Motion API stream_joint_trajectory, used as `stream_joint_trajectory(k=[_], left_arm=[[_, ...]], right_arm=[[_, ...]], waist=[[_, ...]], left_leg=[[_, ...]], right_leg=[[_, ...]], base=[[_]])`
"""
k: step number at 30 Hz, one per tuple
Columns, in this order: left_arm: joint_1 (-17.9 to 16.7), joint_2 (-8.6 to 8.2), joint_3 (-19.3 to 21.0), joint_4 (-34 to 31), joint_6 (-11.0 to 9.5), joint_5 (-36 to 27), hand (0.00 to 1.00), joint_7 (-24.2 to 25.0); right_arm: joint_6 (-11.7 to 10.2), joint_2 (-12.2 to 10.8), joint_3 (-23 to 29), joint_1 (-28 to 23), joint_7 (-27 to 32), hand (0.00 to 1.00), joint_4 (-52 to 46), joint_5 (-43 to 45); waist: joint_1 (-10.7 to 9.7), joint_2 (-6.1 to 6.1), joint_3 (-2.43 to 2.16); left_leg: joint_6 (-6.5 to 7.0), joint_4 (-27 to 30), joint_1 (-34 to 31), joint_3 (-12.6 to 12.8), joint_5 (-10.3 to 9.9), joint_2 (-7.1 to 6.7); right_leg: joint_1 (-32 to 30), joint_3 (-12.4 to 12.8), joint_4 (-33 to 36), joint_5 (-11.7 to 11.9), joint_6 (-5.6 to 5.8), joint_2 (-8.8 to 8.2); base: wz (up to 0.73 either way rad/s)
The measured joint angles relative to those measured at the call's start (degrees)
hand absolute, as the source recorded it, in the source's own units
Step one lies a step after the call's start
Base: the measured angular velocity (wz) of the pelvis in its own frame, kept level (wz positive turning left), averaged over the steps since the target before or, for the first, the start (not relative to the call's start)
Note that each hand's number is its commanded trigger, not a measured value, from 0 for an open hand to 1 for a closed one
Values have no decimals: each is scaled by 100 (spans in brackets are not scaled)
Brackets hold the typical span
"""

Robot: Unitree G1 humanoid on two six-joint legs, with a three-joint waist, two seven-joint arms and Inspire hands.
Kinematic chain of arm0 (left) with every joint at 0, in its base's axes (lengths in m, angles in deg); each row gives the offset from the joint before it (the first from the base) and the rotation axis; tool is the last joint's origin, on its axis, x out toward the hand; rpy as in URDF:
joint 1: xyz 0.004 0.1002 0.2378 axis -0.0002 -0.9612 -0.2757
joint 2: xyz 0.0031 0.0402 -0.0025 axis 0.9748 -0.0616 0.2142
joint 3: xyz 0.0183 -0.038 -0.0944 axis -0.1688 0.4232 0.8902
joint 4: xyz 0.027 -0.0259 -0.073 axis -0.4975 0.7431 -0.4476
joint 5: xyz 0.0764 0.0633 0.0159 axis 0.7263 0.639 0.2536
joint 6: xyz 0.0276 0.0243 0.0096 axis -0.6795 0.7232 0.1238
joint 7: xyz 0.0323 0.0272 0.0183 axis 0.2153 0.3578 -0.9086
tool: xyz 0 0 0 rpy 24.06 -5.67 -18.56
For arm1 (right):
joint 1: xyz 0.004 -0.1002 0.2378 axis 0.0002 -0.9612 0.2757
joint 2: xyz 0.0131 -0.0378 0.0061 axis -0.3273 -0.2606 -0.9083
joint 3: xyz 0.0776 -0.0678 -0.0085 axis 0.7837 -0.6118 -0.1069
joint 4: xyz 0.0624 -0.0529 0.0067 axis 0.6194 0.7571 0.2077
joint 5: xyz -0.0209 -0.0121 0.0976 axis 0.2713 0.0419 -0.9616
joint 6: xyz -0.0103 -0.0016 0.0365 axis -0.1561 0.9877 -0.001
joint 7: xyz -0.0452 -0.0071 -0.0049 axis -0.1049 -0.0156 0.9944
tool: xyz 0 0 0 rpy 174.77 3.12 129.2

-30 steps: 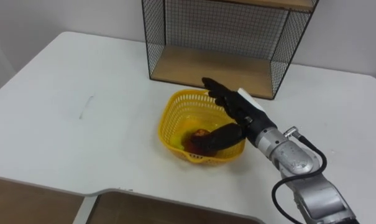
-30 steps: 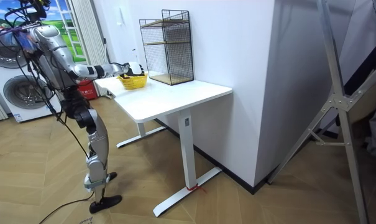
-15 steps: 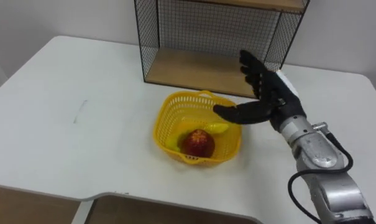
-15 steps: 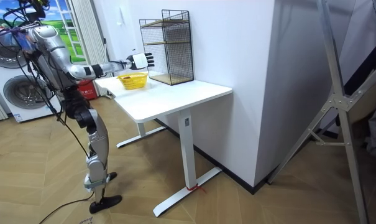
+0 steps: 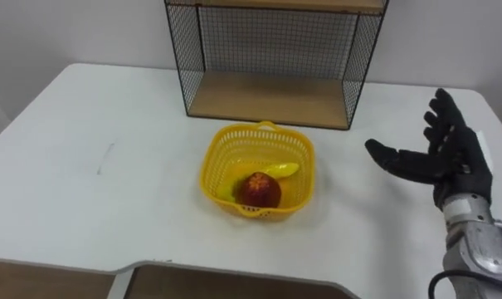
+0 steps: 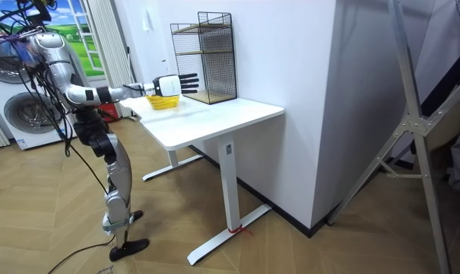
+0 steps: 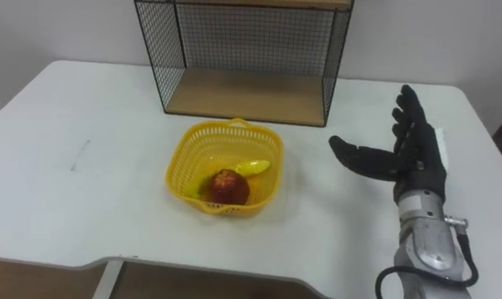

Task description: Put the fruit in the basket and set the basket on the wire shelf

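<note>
Vs 1 s ago: right hand was down in the basket at the red fruit; it's now up & out, well to the basket's right above the table, fingers spread straight, thumb aimed toward the basket, holding nothing. Red fruit sits loose in the basket's near part, w/ a yellow fruit just behind it, partly covered, kind hard to tell. Basket is on the table just in front of the wire shelf, not on it. Eye views cut the shelf's top off. Room view gives its full height, two tiers, & the robot standing upright at the table end on the basket's side, arm stretched out.
</note>
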Motion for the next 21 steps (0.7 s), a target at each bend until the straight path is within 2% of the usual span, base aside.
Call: stream_joint_trajectory(k=[2, 4, 7, 10, 14, 16, 18, 19, 21], left_arm=[[-3, -16, 265, -571, -95, -293, 0, -531], [-33, -16, 525, -1309, -354, -671, 0, -1280], [-92, -18, 727, -2053, -578, -679, 0, -2090], [-83, -18, 775, -2739, -620, -609, 0, -2549], [-62, -19, 747, -3601, -736, -579, 0, -2787], [-30, -17, 658, -4067, -855, -559, 0, -2797], [-11, -12, 504, -4255, -929, -555, 0, -2704], [-11, -13, 351, -4399, -936, -571, 0, -2576], [9, -13, 82, -4640, -943, -591, 0, -2341]], right_arm=[[-1, -3, 103, -135, 146, 0, -13, 2], [-5, -3, 195, -273, 387, 0, -19, 3], [-10, -2, 254, -406, 465, 0, -19, 7], [-10, -4, 298, -467, 474, 0, -19, 26], [-11, -4, 300, -465, 449, 0, -70, 20], [-13, -27, 297, -441, 370, 0, -187, -2], [-17, -27, 285, -410, 258, 0, -196, -4], [-18, -30, 284, -411, 169, 0, -196, -10], [-49, -41, 261, -413, 69, 0, -194, -6]], waist=[[65, 0, -3], [167, -7, -13], [199, 39, -28], [248, 88, -36], [223, 126, -33], [196, 146, -24], [165, 142, -15], [148, 125, 21], [125, 83, 49]], left_leg=[[0, -56, 28, 30, 0, -5], [0, -116, 106, 87, -1, -3], [-1, -230, 207, 142, -1, 0], [-1, -254, 202, 135, -1, -10], [-1, -258, 151, 132, -1, -10], [0, -257, 145, 129, -1, -15], [-1, -261, 167, 130, -1, -14], [-1, -254, 206, 109, -1, -14], [-2, -245, 206, 84, -2, -13]], right_leg=[[-12, 39, -6, -4, 6, -4], [-6, 76, -2, -4, 9, -8], [-6, 147, 13, -4, 10, -9], [-17, 170, 10, -3, 10, -11], [-81, 177, 14, -5, 12, -11], [-84, 164, 7, -4, 13, -12], [-52, 99, 5, -4, 13, -16], [3, 50, -1, -4, 13, -17], [11, 34, 2, -4, 14, -17]], base=[[-10], [-13], [-10], [-2], [0], [0], [2], [8], [8]])
